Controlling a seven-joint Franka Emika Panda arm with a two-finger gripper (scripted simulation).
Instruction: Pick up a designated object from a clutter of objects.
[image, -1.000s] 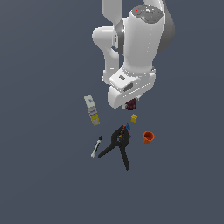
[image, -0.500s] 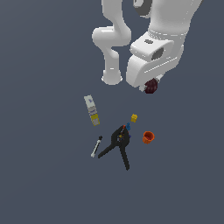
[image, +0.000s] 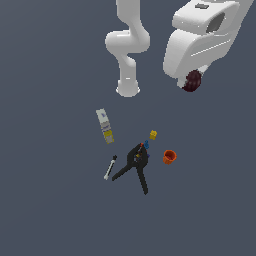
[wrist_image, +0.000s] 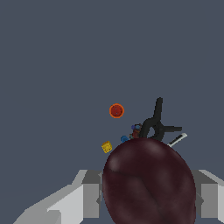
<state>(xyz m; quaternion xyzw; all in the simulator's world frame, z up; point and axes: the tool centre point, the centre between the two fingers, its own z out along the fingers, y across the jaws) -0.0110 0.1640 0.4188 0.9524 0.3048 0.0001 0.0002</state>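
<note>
The dark maroon ball sits in my gripper, held high above the surface at the exterior view's upper right. In the wrist view the maroon ball fills the space between the grey fingers, which are closed against its sides. Far below lie the black spring clamp, the orange cup, the yellow cube, the white-yellow oblong box and the thin white-black marker. The clamp, cup and cube also show small in the wrist view.
The white arm base stands on the dark grey floor behind the clutter. The arm's large white body fills the exterior view's upper right.
The gripper has risen further and moved toward the exterior view's upper right, carrying the maroon ball away from the clutter. The items on the floor have not moved.
</note>
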